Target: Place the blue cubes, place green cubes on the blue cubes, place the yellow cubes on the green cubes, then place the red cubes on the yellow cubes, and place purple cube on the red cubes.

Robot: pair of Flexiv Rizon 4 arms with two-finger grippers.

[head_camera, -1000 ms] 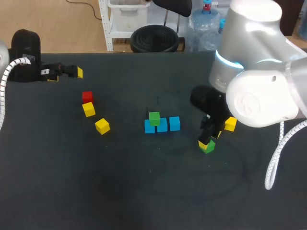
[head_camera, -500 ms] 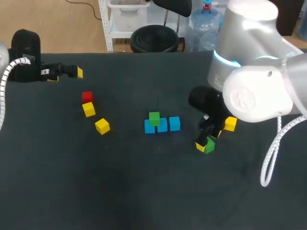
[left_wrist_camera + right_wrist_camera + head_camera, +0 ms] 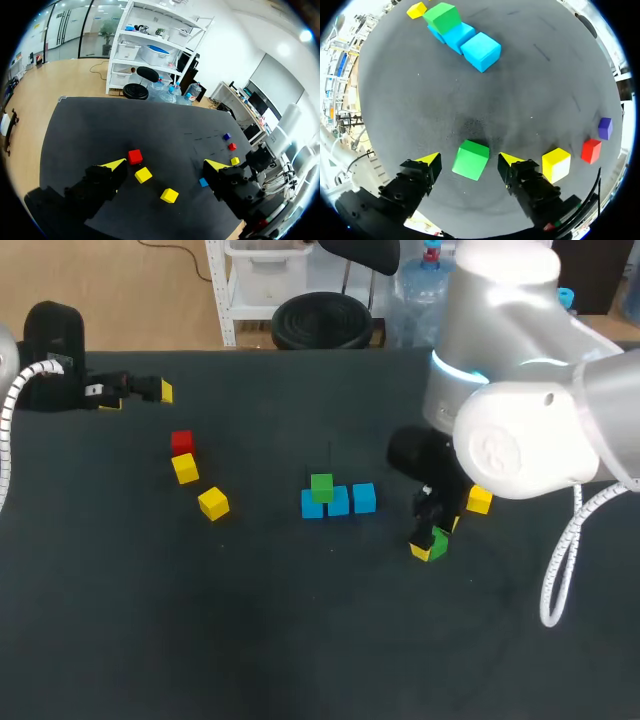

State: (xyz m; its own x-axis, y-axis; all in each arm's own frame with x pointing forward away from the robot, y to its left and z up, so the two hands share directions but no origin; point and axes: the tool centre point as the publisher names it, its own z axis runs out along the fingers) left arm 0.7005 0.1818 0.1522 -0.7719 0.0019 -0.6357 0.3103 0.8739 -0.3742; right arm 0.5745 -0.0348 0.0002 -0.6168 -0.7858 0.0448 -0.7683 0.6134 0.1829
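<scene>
Left tool: your left tool (image 3: 138,396) stood wide and empty at the far left of the table (image 3: 250,640), well apart from the cubes.
Blue row: three blue cubes (image 3: 338,503) lay side by side, a stacked green cube (image 3: 321,486) on their left end.
Loose green cube: the loose green cube (image 3: 470,161) sat on the table between the wide fingers of your right tool (image 3: 470,157), touching neither.
Nearer arm: the right, by my judgement. The blue row lay ahead of that tool, to its left.

Purple cube (image 3: 605,128), red cube (image 3: 591,151) beside it: hidden behind right arm (image 3: 520,440) in head view. Yellow cube (image 3: 480,502): partly covered by same arm.
</scene>
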